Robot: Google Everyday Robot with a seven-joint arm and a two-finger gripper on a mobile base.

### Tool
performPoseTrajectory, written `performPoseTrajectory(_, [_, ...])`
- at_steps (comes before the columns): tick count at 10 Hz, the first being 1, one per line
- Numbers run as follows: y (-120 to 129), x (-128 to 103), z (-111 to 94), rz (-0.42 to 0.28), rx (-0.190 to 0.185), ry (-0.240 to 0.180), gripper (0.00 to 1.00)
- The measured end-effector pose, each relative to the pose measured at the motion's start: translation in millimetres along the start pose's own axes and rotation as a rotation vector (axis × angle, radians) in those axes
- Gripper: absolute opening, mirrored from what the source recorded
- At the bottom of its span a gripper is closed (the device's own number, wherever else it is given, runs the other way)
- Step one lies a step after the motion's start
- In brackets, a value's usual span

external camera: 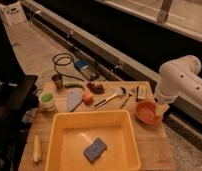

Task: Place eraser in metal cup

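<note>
One gripper (160, 107) raised at right edge of table (155, 146), beside orange bowl (145, 112); grip state can't tell. Nearby eraser (140, 93) lies back-right, seemingly ungrasped. Far-left metal cup (57, 81) upright, mouth up to receive; long carry across likely.

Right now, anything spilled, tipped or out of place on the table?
Nothing stands out. The metal cup and white cup stand upright, the sponge lies in the yellow tub, and no spill shows. The pincer is at the edge of the table, by the orange bowl.
</note>
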Motion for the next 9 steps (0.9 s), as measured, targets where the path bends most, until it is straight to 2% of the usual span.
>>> performPoseTrajectory(1, [-16.4,-2.3,4.0,0.016,-0.009,0.0,0.65])
performPoseTrajectory(3, [-65.9,-10.4,12.5,0.073,-0.013,-0.021,0.65])
performPoseTrajectory(4, [-82.5,-7.3,13.6,0.145,-0.007,-0.054,0.65])
performPoseTrajectory(6, [-99.6,1.1,13.0,0.269,0.006,-0.111,0.65])
performPoseTrajectory(9, [-104.0,-0.6,13.2,0.284,0.012,-0.121,0.65])
